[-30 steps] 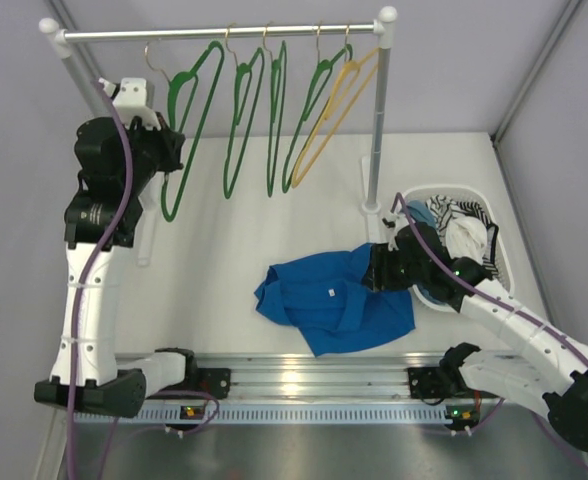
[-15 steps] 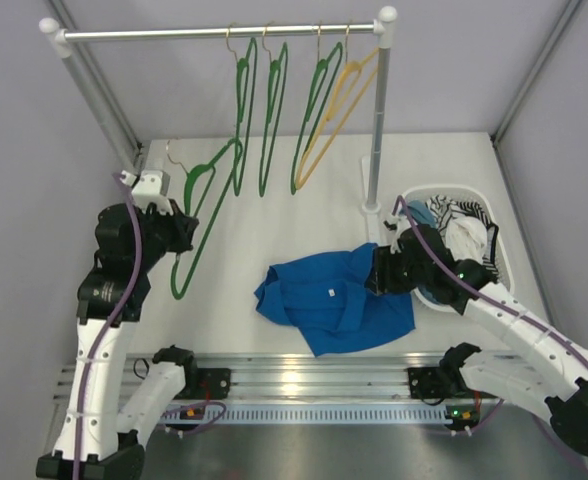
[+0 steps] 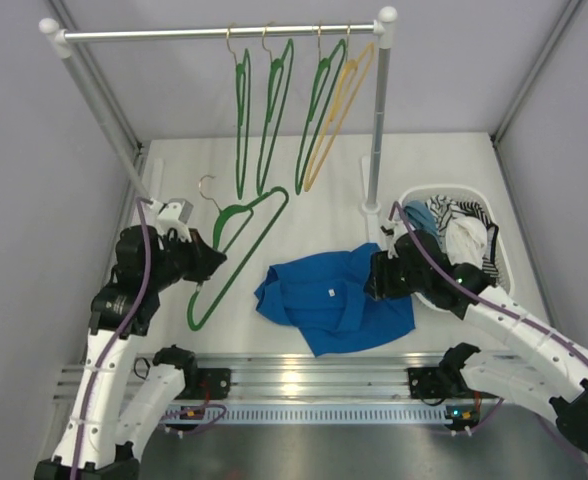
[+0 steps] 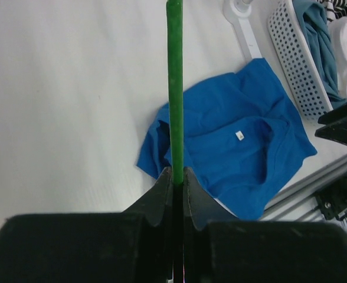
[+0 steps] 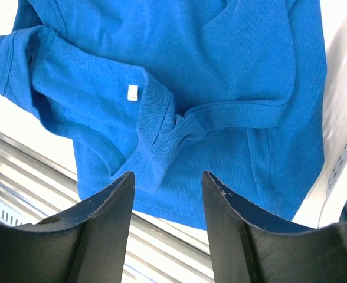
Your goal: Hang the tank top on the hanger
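Observation:
The royal-blue tank top (image 3: 332,299) lies crumpled on the table, near the front middle; it also shows in the left wrist view (image 4: 238,141) and the right wrist view (image 5: 179,88). My left gripper (image 3: 212,264) is shut on a green hanger (image 3: 244,250), held tilted above the table left of the top; its bar runs up from the jaws in the left wrist view (image 4: 174,88). My right gripper (image 3: 374,275) is open and empty, hovering over the top's right side, jaws (image 5: 166,183) straddling a folded strap.
A rail (image 3: 219,33) at the back carries green hangers (image 3: 274,110) and a yellow-orange one (image 3: 336,105). A white basket (image 3: 489,215) of clothes stands at the right, next to the rack post (image 3: 376,130). A metal rail (image 3: 304,380) runs along the near edge.
My left arm has taken the green hanger off the rail and carried it down and towards the tank top. My right gripper has barely moved.

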Action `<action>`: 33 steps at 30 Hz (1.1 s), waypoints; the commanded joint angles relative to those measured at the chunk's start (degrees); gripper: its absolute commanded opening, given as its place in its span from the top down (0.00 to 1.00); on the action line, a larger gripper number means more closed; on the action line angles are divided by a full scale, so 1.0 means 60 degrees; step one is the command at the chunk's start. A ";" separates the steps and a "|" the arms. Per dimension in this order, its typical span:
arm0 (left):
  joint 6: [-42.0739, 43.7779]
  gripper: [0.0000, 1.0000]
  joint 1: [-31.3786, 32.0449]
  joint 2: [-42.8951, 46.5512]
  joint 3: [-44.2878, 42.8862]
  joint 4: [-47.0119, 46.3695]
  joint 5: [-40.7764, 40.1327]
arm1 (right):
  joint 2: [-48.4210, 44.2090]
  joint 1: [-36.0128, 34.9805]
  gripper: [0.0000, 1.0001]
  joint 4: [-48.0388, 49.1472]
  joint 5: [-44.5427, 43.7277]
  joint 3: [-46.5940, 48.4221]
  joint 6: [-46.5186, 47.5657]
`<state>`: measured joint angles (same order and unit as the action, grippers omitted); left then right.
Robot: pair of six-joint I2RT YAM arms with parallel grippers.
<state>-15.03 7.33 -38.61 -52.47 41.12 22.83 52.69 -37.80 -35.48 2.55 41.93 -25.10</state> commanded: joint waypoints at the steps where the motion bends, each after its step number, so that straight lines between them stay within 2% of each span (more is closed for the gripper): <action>1: -0.0600 1.00 0.0576 -0.0098 0.0350 -0.0189 0.0298 | -0.0066 -0.0392 0.51 0.0201 -0.0234 0.0013 -0.0210; 3: -0.0937 1.00 0.1104 -0.0113 0.0526 -0.0174 -0.0255 | 0.0066 -0.0758 0.51 0.0318 -0.0394 0.0028 -0.0400; 5: -0.1389 1.00 0.2303 -0.0229 0.0585 -0.0203 -0.0770 | 0.0285 -0.1023 0.51 0.0391 -0.0743 0.0086 -0.0489; 6: -0.1523 1.00 0.2772 -0.0302 0.0571 -0.0218 -0.1454 | 0.0359 -0.1285 0.51 0.0406 -0.0834 0.0115 -0.0576; 7: -0.1683 1.00 0.3676 -0.0376 0.0571 -0.0204 -0.1737 | 0.0461 -0.1404 0.52 0.0435 -0.0907 0.0174 -0.0635; 10: -0.2138 1.00 0.5100 -0.0567 0.0615 -0.0233 -0.2906 | 0.0929 -0.1844 0.52 0.0465 -0.1287 0.0335 -0.0855; 12: -0.2358 1.00 0.5718 -0.0596 0.0600 -0.0233 -0.3203 | 0.1077 -0.2063 0.53 0.0581 -0.1449 0.0394 -0.0972; 17: -0.2520 1.00 0.6146 -0.0625 0.0279 -0.0043 -0.3395 | 0.1692 -0.2415 0.53 0.0831 -0.1828 0.0555 -0.1265; 22: -0.2345 1.00 0.6292 -0.0844 -0.0205 0.0865 -0.3278 | 0.2437 -0.2884 0.53 0.0831 -0.2459 0.1037 -0.1500; 30: -0.2139 1.00 0.6351 -0.0948 -0.0586 0.1495 -0.3321 | 0.3786 -0.3482 0.53 -0.0279 -0.4494 0.2004 -0.1967; 33: -0.1993 1.00 0.6351 -0.0933 -0.0660 0.1686 -0.3307 | 0.4167 -0.3704 0.53 -0.0326 -0.4746 0.2356 -0.2071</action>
<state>-28.18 45.12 -44.51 -53.58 49.95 3.36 76.44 -57.87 -35.55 -20.16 52.05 -35.79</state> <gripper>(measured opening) 0.068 0.466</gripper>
